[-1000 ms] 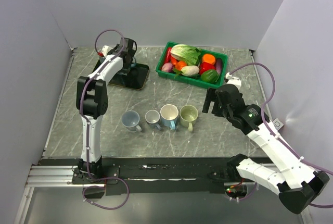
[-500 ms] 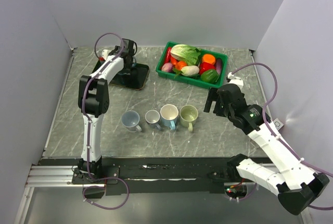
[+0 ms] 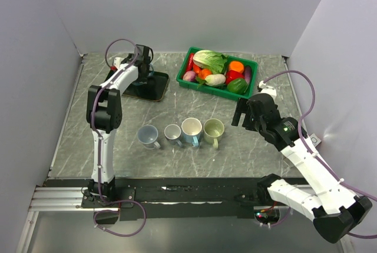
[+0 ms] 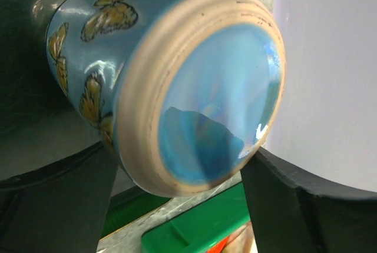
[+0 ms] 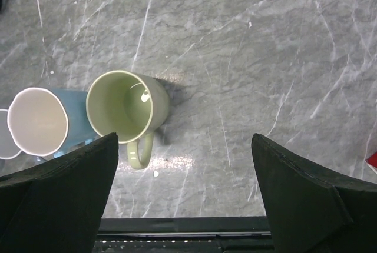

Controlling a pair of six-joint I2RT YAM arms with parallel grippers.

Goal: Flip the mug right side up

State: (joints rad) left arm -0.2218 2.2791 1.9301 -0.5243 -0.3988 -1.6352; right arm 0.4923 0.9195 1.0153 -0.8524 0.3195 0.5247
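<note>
Your left arm (image 3: 121,79) reaches to the far left corner of the table (image 3: 177,109), with its left jaws down over a dark tray (image 3: 158,91).

- From its wrist camera you see a blue butterfly mug (image 4: 200,88) tipped so that the glazed base and tan foot ring face the lens. It sits between the two fingers, one (image 4: 59,206) on either side.
- I cannot tell whether the left jaws press on it or only flank it.
- The top view hides the mug behind the wrist.

Your right arm (image 3: 294,147) hangs over the right half of the table. The right jaws are spread wide with nothing between them, just beside a green mug (image 5: 121,109) (upright, handle toward the near edge).

That green one ends a row of four upright mugs mid-table: a blue-grey mug (image 3: 147,136), a small white mug (image 3: 172,132), a light blue mug (image 3: 191,129), then the green.

A green crate (image 3: 203,86) of vegetables (image 3: 210,60) stands at the far edge, right of the tray.
</note>
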